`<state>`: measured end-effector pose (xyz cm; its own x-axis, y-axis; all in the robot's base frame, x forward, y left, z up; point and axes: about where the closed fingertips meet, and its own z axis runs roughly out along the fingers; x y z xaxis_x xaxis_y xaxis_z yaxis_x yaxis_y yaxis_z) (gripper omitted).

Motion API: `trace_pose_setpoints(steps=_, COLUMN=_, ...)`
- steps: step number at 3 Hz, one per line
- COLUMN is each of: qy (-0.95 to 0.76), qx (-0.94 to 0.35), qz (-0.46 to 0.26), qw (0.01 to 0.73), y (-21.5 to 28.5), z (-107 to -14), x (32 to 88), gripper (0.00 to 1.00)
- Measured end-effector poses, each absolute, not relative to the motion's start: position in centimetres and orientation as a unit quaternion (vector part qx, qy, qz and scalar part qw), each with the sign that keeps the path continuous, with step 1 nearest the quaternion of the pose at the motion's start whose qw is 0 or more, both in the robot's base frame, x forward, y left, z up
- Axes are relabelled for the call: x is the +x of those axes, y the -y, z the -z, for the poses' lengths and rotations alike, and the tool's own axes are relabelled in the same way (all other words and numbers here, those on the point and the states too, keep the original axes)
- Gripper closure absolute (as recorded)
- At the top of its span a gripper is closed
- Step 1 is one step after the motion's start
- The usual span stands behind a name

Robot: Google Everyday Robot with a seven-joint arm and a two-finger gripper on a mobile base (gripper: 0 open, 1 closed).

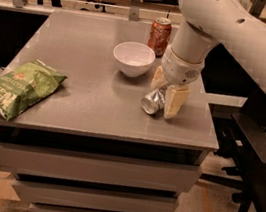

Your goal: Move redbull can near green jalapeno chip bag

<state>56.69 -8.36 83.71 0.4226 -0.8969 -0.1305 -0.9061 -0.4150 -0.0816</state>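
Note:
The redbull can [152, 102] lies on its side on the grey table [94, 96], right of centre, with its shiny silver end toward the front left. My gripper [166, 90] is down over the can's far end. One cream finger [175, 101] stands on the can's right side and the other [158, 77] behind it, so the jaws are open and straddle the can. The green jalapeno chip bag [18, 86] lies flat at the table's front left corner, far from the can.
A white bowl [133, 58] stands just left of and behind the can. An orange-red soda can [160, 35] stands upright at the back, behind my arm. The table's right edge is close to the gripper, with a dark chair [253, 143] beyond it.

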Motion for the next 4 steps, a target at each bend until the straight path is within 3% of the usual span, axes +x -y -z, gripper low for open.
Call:
trace_pose_setpoints(steps=2, qy=-0.537, qx=-0.837, qz=-0.045, qw=0.095, y=7.9, z=-85.0, x=56.8, gripper=0.88)
trace_pose_setpoints(steps=3, qy=-0.542, qx=-0.828, qz=-0.041, qw=0.136, y=7.2, z=-88.8, x=56.1, gripper=1.0)
trace_pose_setpoints(steps=4, qy=-0.542, qx=-0.828, qz=-0.041, qw=0.136, y=7.2, z=-88.8, x=56.1, gripper=1.0)
